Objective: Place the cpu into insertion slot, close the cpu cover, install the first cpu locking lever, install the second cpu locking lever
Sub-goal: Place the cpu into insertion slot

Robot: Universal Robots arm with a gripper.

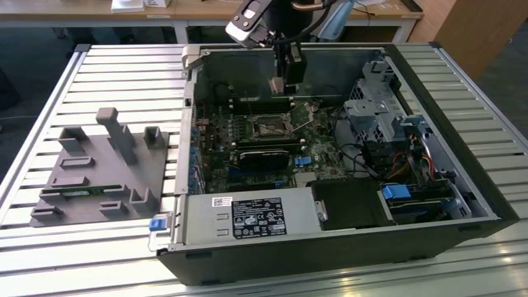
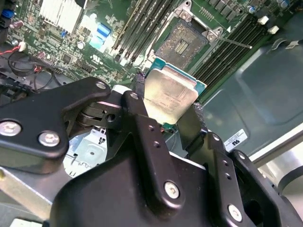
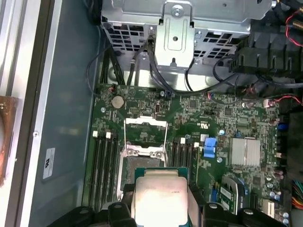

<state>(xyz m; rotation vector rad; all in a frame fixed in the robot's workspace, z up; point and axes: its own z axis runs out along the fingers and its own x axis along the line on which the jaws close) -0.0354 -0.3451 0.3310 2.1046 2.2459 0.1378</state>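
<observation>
Currently the gripper (image 2: 168,101) is pinching the cpu (image 2: 170,92) by two opposite edges. Black fingers (image 2: 137,106) are pressing on either side, and the silvery metal top is facing the second wrist view's camera. The cpu is hanging in the air inside the open computer case (image 1: 330,247), above the motherboard (image 3: 227,113) and well apart from the insertion slot (image 2: 182,42), so it is not seated yet.

Handling-wise I'm judging the cpu as light, stiff and flat, with a smooth lid that is likely slippery. The green board rim around the lid is thin. The underside contacts and the slot's pins are probably fragile, so the edge grip looks like the right place to hold it, with no pressing on the faces.

The slot is showing as a dark, finely textured square with a metal rim, lying open. The cpu cover (image 3: 144,122), a thin sheet-metal frame, seems to be flipped back off the slot. One thin wire lever (image 2: 234,43) is sticking out beside the slot, unlatched.

The case is sitting on a slatted metal surface (image 1: 123,74), near a grey moulded fixture (image 1: 99,173).
</observation>
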